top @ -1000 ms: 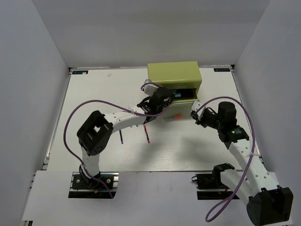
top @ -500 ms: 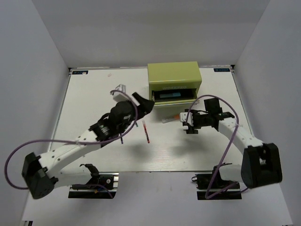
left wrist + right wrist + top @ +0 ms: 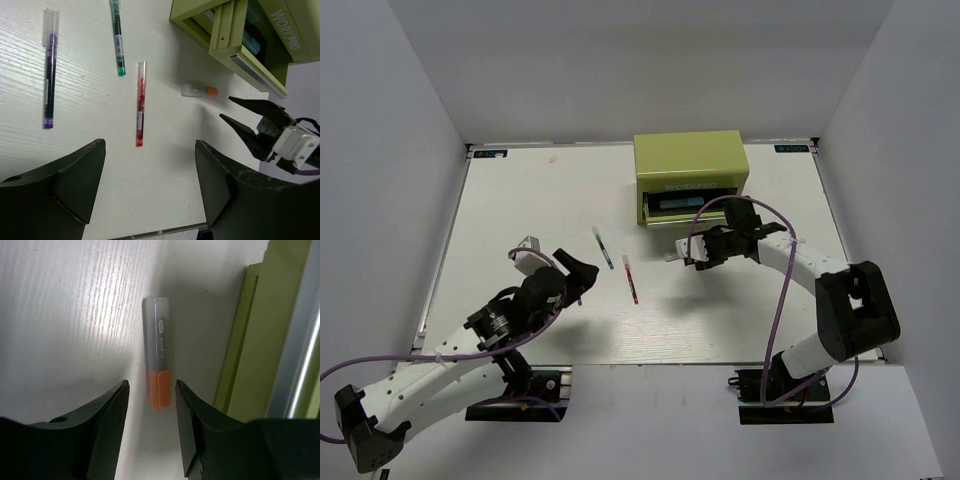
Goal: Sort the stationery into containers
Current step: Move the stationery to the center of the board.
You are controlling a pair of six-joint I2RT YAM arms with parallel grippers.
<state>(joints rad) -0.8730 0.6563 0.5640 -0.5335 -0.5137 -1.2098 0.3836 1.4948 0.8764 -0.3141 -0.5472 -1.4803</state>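
The right gripper [image 3: 226, 107] hangs over the orange end of the white marker [image 3: 157, 365], its jaws moderately apart with a gap on each side and nothing held. The marker lies on the table just beside the front of the chest [image 3: 690, 160]. The pinch looks set on the very end of the stick, so the marker could pivot or squirt out as the jaws close. It lies close to the chest too, and the finger on that side could knock the open drawer [image 3: 250, 45].

The left gripper [image 3: 150, 150] is wide and empty, well back from the chest. The purple pen [image 3: 49, 90], green pen [image 3: 117, 42] and red pen [image 3: 141, 105] lie loose on the table, unsorted.

From overhead only an end of the purple pen can be made out near the left arm. The drawer shows only a strip of blue, so its contents and free room are unclear. The right wrist view cuts off most of the chest, and whether the fingertips touch the table cannot be told.
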